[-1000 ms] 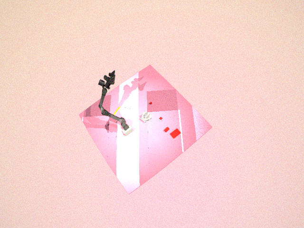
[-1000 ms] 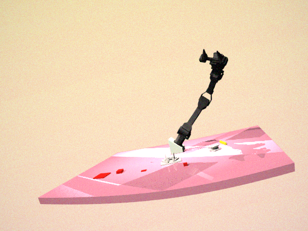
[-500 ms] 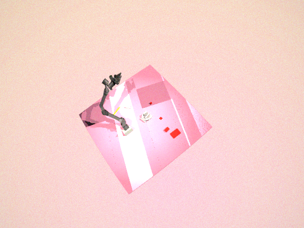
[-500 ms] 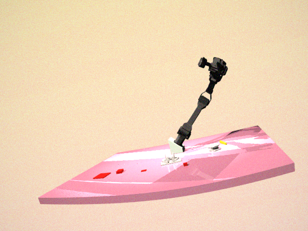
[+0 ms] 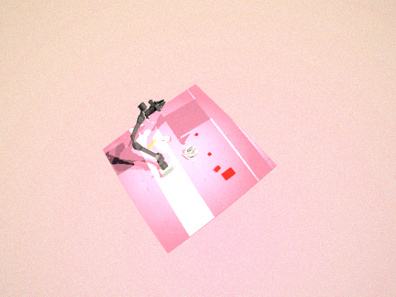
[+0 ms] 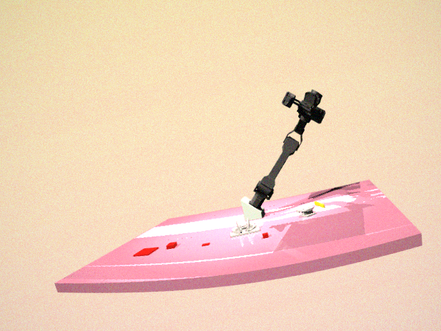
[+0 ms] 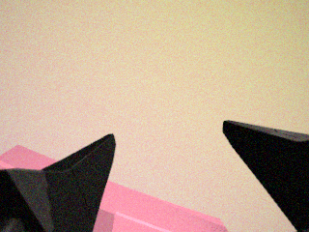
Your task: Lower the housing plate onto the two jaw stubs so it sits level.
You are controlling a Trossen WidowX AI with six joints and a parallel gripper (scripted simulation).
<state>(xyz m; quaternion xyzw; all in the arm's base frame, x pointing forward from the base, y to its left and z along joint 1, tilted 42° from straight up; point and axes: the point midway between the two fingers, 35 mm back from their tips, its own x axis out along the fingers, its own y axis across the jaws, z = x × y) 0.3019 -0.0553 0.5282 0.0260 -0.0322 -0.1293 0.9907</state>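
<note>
My gripper (image 5: 161,104) (image 6: 303,107) (image 7: 169,132) is open and empty. It is raised high in the air, well away from the parts. A white assembly (image 5: 190,151) (image 6: 244,229) with thin upright pins sits on the pink table (image 5: 150,211) (image 6: 178,281). The jaws and their stubs are too small to tell apart. A separate small white part (image 5: 166,138) (image 6: 306,210), possibly the housing plate, rests on the table apart from the assembly. The wrist view shows neither part.
A yellow bar (image 5: 152,143) (image 6: 319,204) lies near the small white part. A large flat red piece (image 5: 228,173) (image 6: 145,252) and a red block (image 5: 217,168) (image 6: 171,245) lie beyond the assembly. Two smaller red pieces lie nearer to it. The arm's pale base (image 5: 166,171) (image 6: 252,210) stands beside the assembly.
</note>
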